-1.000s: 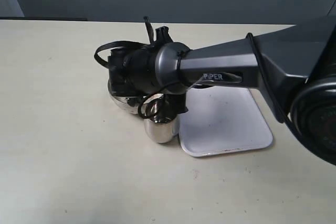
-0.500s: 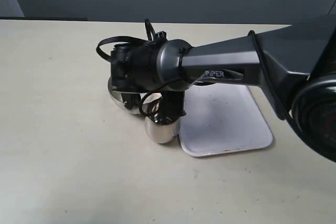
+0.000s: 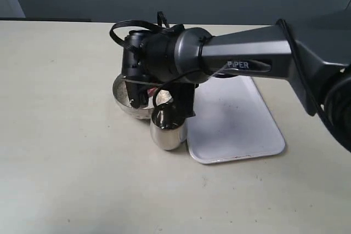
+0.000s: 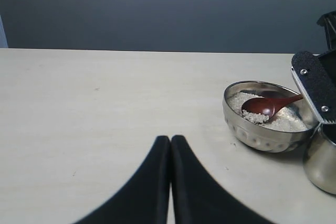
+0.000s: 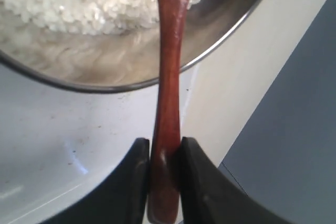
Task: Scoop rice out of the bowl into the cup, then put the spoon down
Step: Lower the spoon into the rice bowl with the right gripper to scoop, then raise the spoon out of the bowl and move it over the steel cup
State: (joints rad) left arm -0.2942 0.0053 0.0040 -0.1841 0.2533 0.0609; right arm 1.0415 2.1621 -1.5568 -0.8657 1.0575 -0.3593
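The steel bowl (image 4: 265, 129) holds white rice (image 4: 287, 121), and the dark red wooden spoon (image 4: 266, 105) has its head resting on the grains. My right gripper (image 5: 164, 142) is shut on the spoon handle (image 5: 167, 77), above the bowl rim (image 5: 126, 85) with rice (image 5: 79, 3) below. In the exterior view the right arm (image 3: 164, 58) covers most of the bowl (image 3: 122, 98); the steel cup (image 3: 169, 131) stands just in front of it. My left gripper (image 4: 170, 139) is shut and empty, well away from the bowl over bare table.
A white tray (image 3: 236, 130) lies flat to the right of the cup, touching or nearly touching it. The beige table (image 3: 66, 152) stretches to the left and front. A dark wall stands behind the table.
The right arm has turned slightly, uncovering the left part of the bowl. Cup, bowl and tray have stayed in place.
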